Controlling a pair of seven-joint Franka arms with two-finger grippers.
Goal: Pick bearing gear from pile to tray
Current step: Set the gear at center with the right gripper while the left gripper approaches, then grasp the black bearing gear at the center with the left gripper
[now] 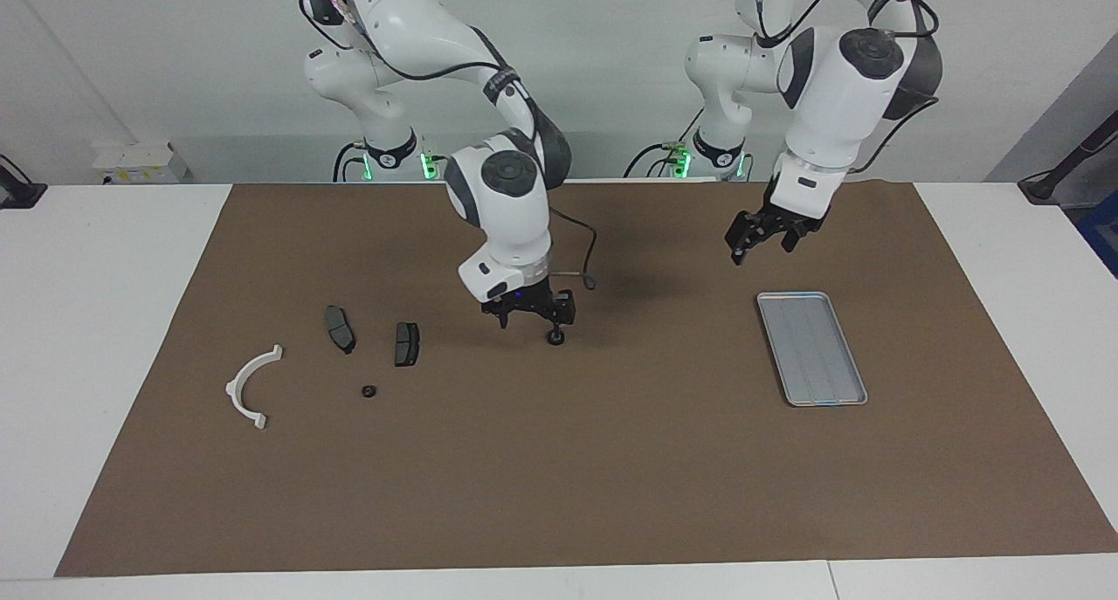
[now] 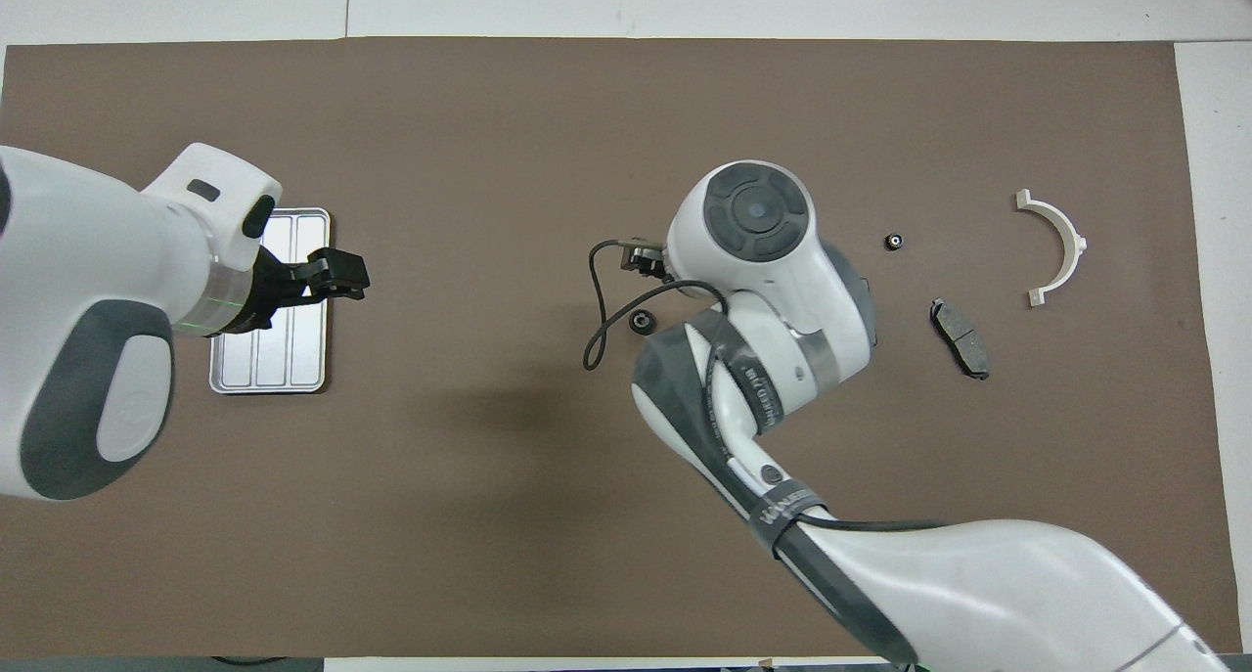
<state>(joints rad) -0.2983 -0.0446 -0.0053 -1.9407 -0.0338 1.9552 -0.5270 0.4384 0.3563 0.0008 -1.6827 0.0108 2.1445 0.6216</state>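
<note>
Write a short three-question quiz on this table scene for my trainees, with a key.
1. True or false: the small round black piece under the open right gripper lies in the tray.
2. How many dark brake pads lie on the brown mat?
3. Which thing lies closest to the right arm's end of the table? A: the tray. B: the white bracket. C: the brake pads.

Key: 1 false, it lies on the mat; 2 two; 3 B.
</note>
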